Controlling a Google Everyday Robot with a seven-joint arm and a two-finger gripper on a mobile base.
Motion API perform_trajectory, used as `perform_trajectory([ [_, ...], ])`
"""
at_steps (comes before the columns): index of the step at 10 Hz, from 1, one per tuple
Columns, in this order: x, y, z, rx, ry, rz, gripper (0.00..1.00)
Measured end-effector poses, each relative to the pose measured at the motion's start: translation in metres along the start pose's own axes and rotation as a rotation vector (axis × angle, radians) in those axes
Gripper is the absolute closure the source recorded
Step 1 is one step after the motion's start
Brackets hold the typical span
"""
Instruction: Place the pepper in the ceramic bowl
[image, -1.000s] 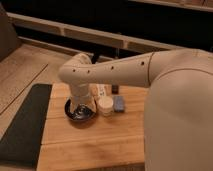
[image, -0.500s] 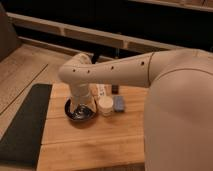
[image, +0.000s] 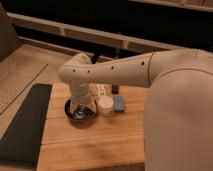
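Nothing has visibly changed over the last second: the arm (image: 110, 72) holds the same bent pose, reaching in from the right and turning down at the wrist. The gripper (image: 81, 106) hangs in the same spot, low over the black bowl (image: 68, 110) near the left end of the wooden table (image: 90, 145). Its jaws stand partly open, well short of as wide as they go, and that too is unchanged. Nothing can be seen clamped between them, though the pale wrist and gripper body cover most of the bowl's inside. The pepper cannot be made out anywhere. No orange-red spot shows on the bare wood, beside the white jar (image: 105, 105) or near the blue-grey block (image: 119, 103), which both sit just right of the bowl. So it is most likely hidden under the gripper, inside the bowl or right at its mouth. Partly open jaws held motionless directly above the bowl suggest the drop is already made, or is happening at this instant, and the task looks close to finished. What seems left is a straight lift clear of the rim, without nudging the bowl or the jar touching distance away. Only then would the bowl's inside be exposed and the pepper's place confirmed.
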Motion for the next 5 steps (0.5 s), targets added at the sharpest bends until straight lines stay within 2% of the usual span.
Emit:
perform_trajectory([
  [1,-0.006,-0.002,-0.003,0.01,-0.025,-0.01,0.35],
  [3,-0.035,-0.011,-0.018,0.027,-0.129,-0.057,0.35],
  [5,-0.091,-0.018,-0.06,0.031,-0.32,-0.167,0.35],
])
